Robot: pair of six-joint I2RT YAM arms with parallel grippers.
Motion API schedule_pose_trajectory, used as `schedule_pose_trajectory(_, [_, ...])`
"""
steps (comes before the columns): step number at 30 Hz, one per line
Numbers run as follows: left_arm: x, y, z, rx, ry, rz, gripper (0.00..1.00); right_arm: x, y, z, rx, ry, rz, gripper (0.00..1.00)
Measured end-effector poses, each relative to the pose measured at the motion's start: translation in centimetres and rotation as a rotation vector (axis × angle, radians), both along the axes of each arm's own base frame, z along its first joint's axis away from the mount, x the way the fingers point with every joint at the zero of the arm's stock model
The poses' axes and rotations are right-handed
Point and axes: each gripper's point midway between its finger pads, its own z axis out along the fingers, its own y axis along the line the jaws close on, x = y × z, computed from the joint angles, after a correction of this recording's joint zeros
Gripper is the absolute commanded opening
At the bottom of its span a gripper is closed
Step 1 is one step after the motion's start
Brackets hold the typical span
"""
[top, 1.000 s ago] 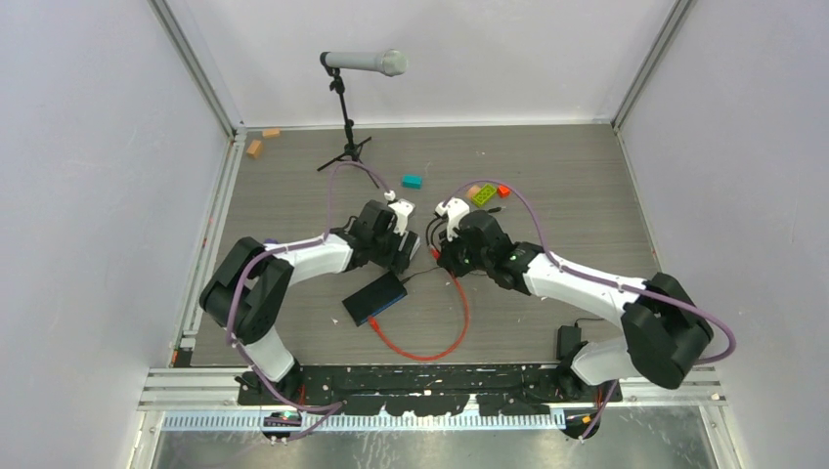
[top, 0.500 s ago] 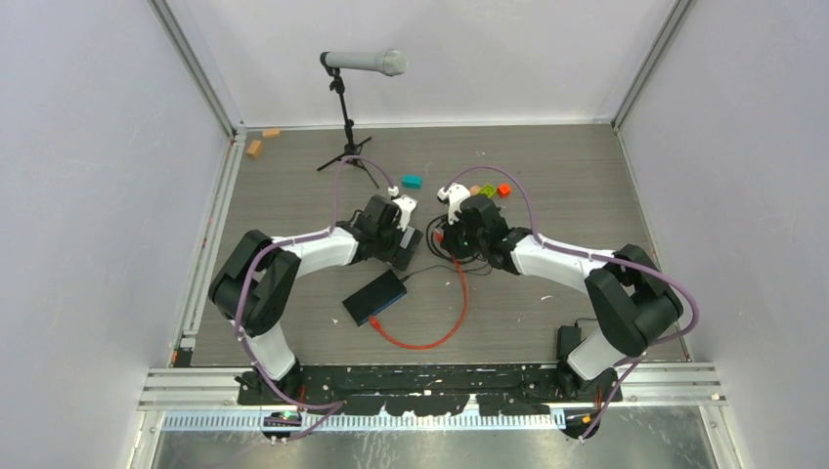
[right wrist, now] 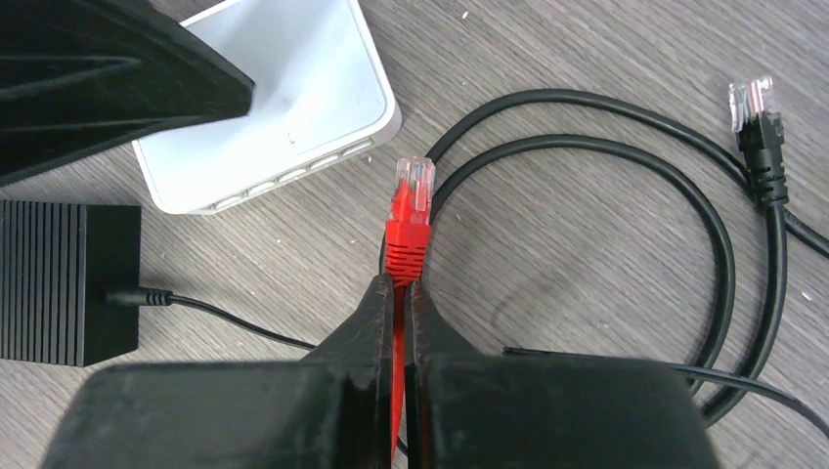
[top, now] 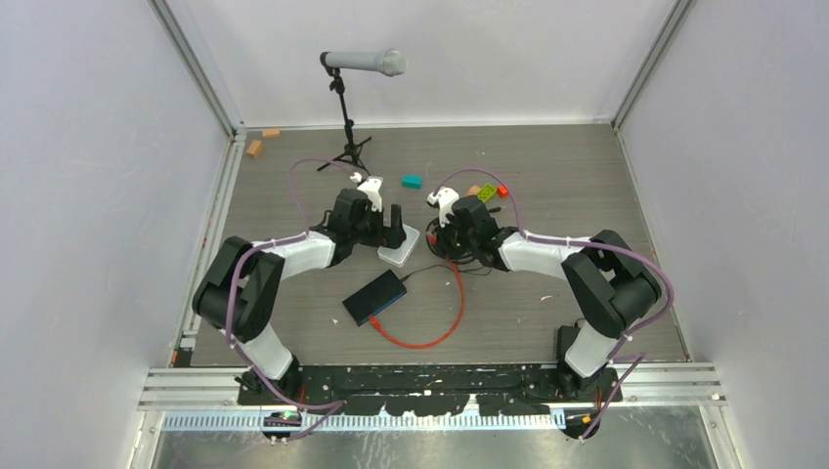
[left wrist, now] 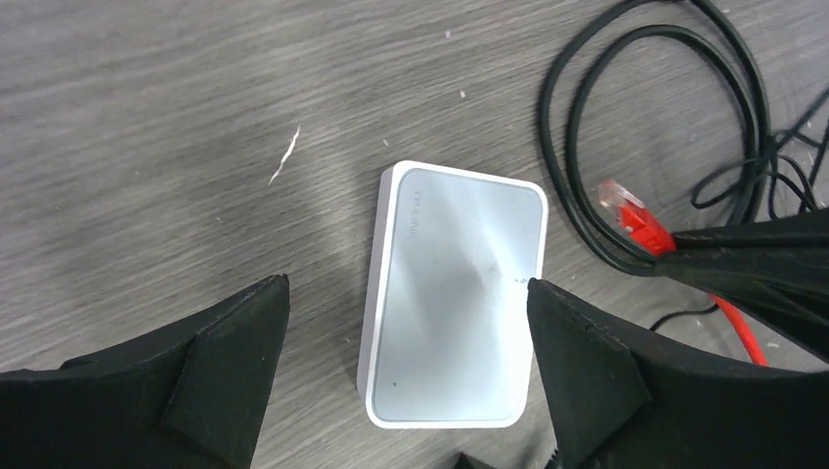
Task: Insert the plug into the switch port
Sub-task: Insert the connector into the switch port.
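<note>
In the top view, left of centre, your left pincer [top: 391,223] hangs spread wide. Its wrist view shows the two fingers [left wrist: 235,362] standing either side of the white box [left wrist: 455,293] on the desk [top: 587,195].

Lower in the top view, a black box [top: 374,297] lies flat and diagonal. The switch port is somewhere on the white box's edge, though the sockets are too small to make out.

Right of the white box, your right pincer [right wrist: 398,293] is pressed together, pinching the plug [right wrist: 414,184] by the rear of its red boot. The clear tip points toward the top of the frame, just beside the white box's socket row but not touching it.

The red cable [top: 445,327] curves down to the black box's near end. Black cable loops [right wrist: 626,156] lie to the right.
</note>
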Motion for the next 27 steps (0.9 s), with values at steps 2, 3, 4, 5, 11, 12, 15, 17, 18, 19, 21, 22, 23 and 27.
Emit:
schedule_pose_trajectory(2, [0.2,0.0,-1.1,-0.036,0.026,0.039,0.90,0.2,0.2,0.0,0.000,-0.014,0.012,0.00])
schedule_pose_trajectory(3, [0.1,-0.1,-1.8,-0.051,0.042,0.056,0.90,0.3,0.3,0.1,0.002,-0.020,0.016,0.01])
schedule_pose_trajectory(4, [0.0,-0.1,-2.3,-0.062,0.056,0.068,0.90,0.4,0.4,0.2,0.006,-0.030,0.022,0.00])
schedule_pose_trajectory(5, [0.1,-0.2,-2.4,-0.076,0.049,0.078,0.90,0.5,0.7,0.4,0.009,-0.042,0.031,0.00])
schedule_pose_trajectory(11, [0.8,-0.7,-2.2,-0.134,0.047,0.121,0.90,0.1,2.1,0.8,-0.009,-0.102,0.094,0.00])
schedule_pose_trajectory(12, [0.9,-0.7,-2.1,-0.138,0.045,0.125,0.88,0.0,2.3,0.8,-0.016,-0.111,0.103,0.00])
schedule_pose_trajectory(15, [1.1,-0.6,-2.1,-0.145,0.046,0.136,0.84,-0.4,2.8,0.3,-0.049,-0.129,0.127,0.00])
schedule_pose_trajectory(17, [1.2,-0.5,-2.2,-0.149,0.049,0.142,0.82,-0.7,3.0,-0.3,-0.079,-0.137,0.136,0.00])
schedule_pose_trajectory(18, [1.2,-0.5,-2.2,-0.150,0.050,0.144,0.81,-0.7,3.0,-0.6,-0.096,-0.142,0.138,0.01])
schedule_pose_trajectory(19, [1.2,-0.5,-2.2,-0.151,0.051,0.146,0.79,-0.8,3.0,-0.9,-0.114,-0.146,0.139,0.00])
schedule_pose_trajectory(21, [1.3,-0.4,-2.2,-0.153,0.052,0.150,0.76,-0.8,3.0,-1.2,-0.143,-0.164,0.136,0.00])
schedule_pose_trajectory(22, [1.3,-0.3,-2.2,-0.154,0.053,0.154,0.75,-0.8,3.0,-1.1,-0.154,-0.173,0.132,0.01])
schedule_pose_trajectory(23, [1.4,-0.2,-2.2,-0.157,0.054,0.157,0.74,-0.7,3.0,-1.1,-0.162,-0.183,0.127,0.00])
schedule_pose_trajectory(27, [1.7,0.2,-2.3,-0.184,0.065,0.175,0.72,-0.4,2.7,-0.9,-0.195,-0.214,0.107,0.00])
